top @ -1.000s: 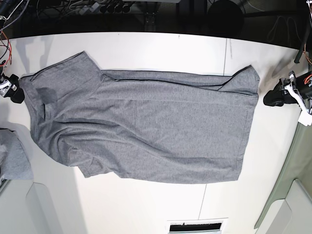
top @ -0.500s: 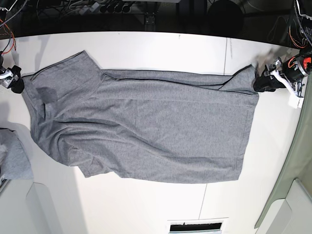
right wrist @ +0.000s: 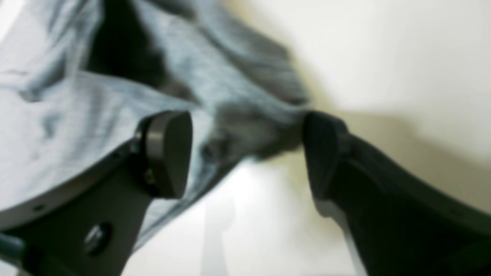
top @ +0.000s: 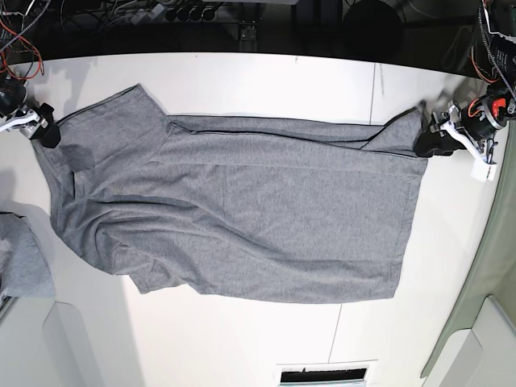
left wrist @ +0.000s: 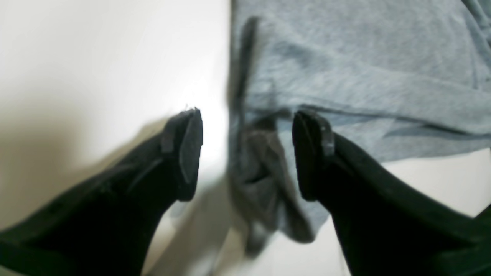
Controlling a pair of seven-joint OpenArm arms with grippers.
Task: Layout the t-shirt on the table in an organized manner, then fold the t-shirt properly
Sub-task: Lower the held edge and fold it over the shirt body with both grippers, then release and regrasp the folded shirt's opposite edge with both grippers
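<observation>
The shirt (top: pixel 234 210) lies spread on the table (top: pixel 242 339), long axis running left to right across the base view. Its hem end is at the view's right, cut off in a nearly straight edge; the shoulder and sleeve end is at the view's left, where one sleeve juts toward the far edge of the table and the other bunches toward the near side. The body is mostly flat, with soft wrinkles gathering toward the left end and a long fold line along the far side.

The left gripper (top: pixel 426 139) sits at the shirt's far right corner. In its wrist view the jaws stand wide apart, straddling a crumpled corner of cloth (left wrist: pixel 264 180) that is not pinched; one fingertip (left wrist: pixel 312 153) overlaps the fabric, but contact cannot be told.

The right gripper (top: pixel 46 129) is at the far left corner, near the sleeve. Its jaws also gape wide, with a rumpled edge of cloth (right wrist: pixel 245 130) between them, unclamped.

A second grey bunch (top: pixel 20 262) lies at the left edge, apart from the shirt.
</observation>
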